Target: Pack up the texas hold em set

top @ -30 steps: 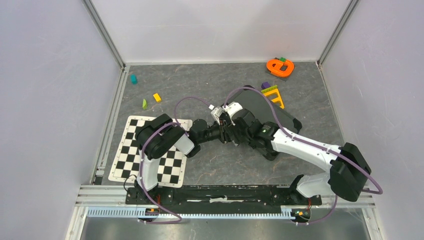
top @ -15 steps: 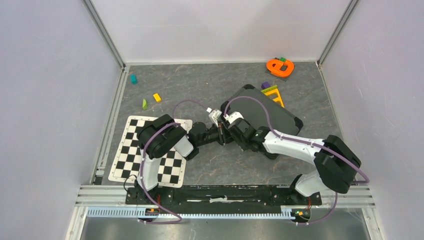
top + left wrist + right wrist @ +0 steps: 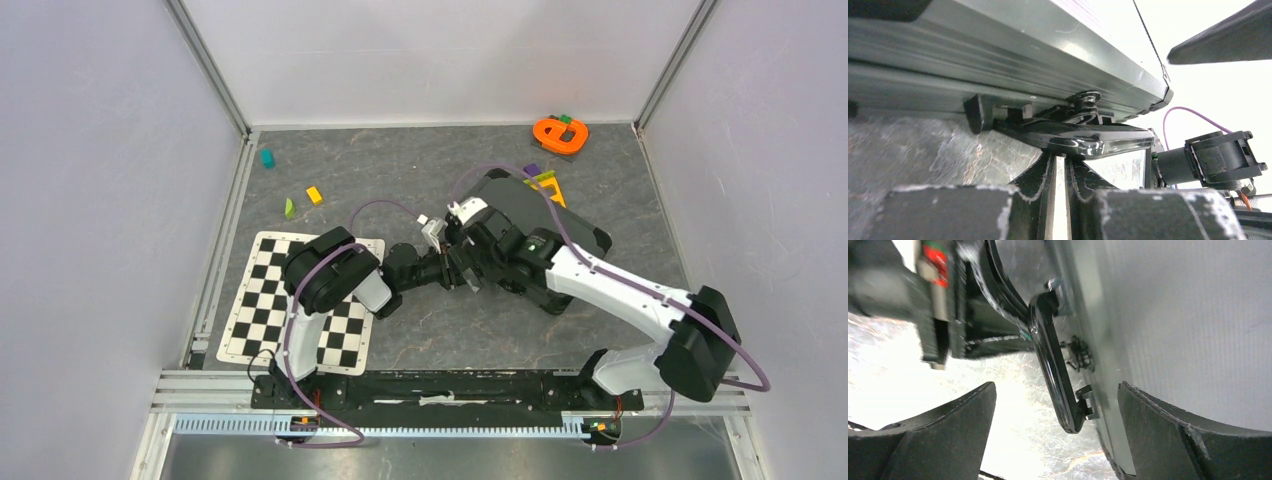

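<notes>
An aluminium rail (image 3: 190,385) carrying both arm bases runs along the bottom edge of the frame. Beyond it lies the counter (image 3: 450,335), a dark grey, slate-patterned surface. It is enclosed left, right and rear by plain pale grey wall panels (image 3: 440,60) set in aluminium corner posts. A flat black-and-white checkered mat (image 3: 255,300) lies at lower left, and the left arm's shoulder overhangs its right half.

At frame centre the left pincer (image 3: 1060,165) is clenched to a narrow slit. Its tips sit against the underside of the glossy black carry handle (image 3: 1083,142), not around it. The right pincer (image 3: 1057,386) is released wide and straddles that handle and the case edge. The closed black hard briefcase (image 3: 515,198) lies flat just right of centre. The right arm crosses it and hides its near portion.

Farther back:
- A yellow-and-purple plastic toy (image 3: 543,180) sits just beside the case's far edge.
- An orange plastic toy (image 3: 560,133) sits near the upper right corner.
- A green piece (image 3: 289,208), a yellow block (image 3: 314,195) and a teal block (image 3: 267,158) lie at upper left, well apart from the case.
</notes>
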`<state>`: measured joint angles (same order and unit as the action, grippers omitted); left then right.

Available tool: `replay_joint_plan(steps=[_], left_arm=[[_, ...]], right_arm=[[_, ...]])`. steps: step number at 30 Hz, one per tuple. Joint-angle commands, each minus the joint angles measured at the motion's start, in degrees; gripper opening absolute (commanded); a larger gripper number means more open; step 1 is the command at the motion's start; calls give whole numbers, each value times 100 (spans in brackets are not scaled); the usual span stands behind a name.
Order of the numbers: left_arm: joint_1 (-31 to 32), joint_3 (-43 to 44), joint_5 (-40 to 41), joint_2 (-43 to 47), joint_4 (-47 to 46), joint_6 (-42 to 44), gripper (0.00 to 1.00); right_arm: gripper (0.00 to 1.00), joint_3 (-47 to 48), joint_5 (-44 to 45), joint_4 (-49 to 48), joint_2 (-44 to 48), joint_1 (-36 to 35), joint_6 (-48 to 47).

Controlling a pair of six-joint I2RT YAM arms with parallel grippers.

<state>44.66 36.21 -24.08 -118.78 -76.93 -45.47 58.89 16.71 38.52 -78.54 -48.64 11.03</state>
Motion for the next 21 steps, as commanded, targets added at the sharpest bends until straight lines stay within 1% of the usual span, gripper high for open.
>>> replay_joint_plan(steps=[1, 3, 6, 10, 14, 15, 18, 19, 21], left_arm=[[127, 317, 6, -139, -370, -123, 16], [161, 336, 17, -126, -380, -130, 16], [207, 376, 52, -98, -293, -104, 17], [253, 427, 76, -122, -225, -87, 17], [253, 536, 70, -105, -63, -25, 17], [252, 550, 70, -101, -31, -17, 17], [253, 572, 105, -70, 67, 38, 17], [253, 572, 105, -68, 78, 47, 17], [253, 580, 114, -67, 101, 47, 17]], right_arm=[[98, 742, 530, 638, 334, 29, -198], [98, 708, 800, 692, 397, 29, -283], [98, 324, 1153, 540, 306, 114, -359], [98, -367, 548, -75, 46, 566, -376], [98, -716, 424, -316, -132, 739, -377], [97, -753, 467, -335, -143, 758, -370], [84, -734, 675, -354, -216, 805, -306], [81, -714, 717, -358, -257, 804, -304], [83, -725, 501, -432, -355, 800, -328]])
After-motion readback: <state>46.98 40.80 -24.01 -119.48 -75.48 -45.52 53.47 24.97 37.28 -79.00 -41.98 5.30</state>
